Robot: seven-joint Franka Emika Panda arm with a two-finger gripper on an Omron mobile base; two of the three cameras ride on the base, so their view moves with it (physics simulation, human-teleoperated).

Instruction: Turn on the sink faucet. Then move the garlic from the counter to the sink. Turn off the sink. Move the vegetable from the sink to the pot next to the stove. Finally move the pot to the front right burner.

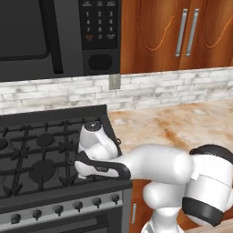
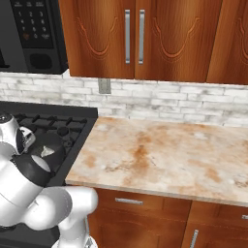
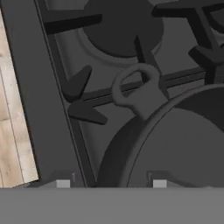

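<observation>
One pot (image 3: pixel 175 148) on stove (image 1: pixel 32 150), front right grate, loop handle (image 3: pixel 135 87) just above gripper (image 3: pixel 111 183). Gripper released, fingertips apart, touching nothing. Counter (image 2: pixel 164 155) bare beside stove edge.

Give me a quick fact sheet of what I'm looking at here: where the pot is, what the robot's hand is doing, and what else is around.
place: simulated kitchen
pot: dark, with a loop handle, resting on the stove grates at the front right burner
gripper: above the pot's rim; open, holding nothing
arm: white, reaching left over the stove's right side
counter: beige stone with orange-brown patches, right of the stove
microwave: black, with keypad, above the stove
garlic: cannot tell; the pot's inside is only partly visible
</observation>
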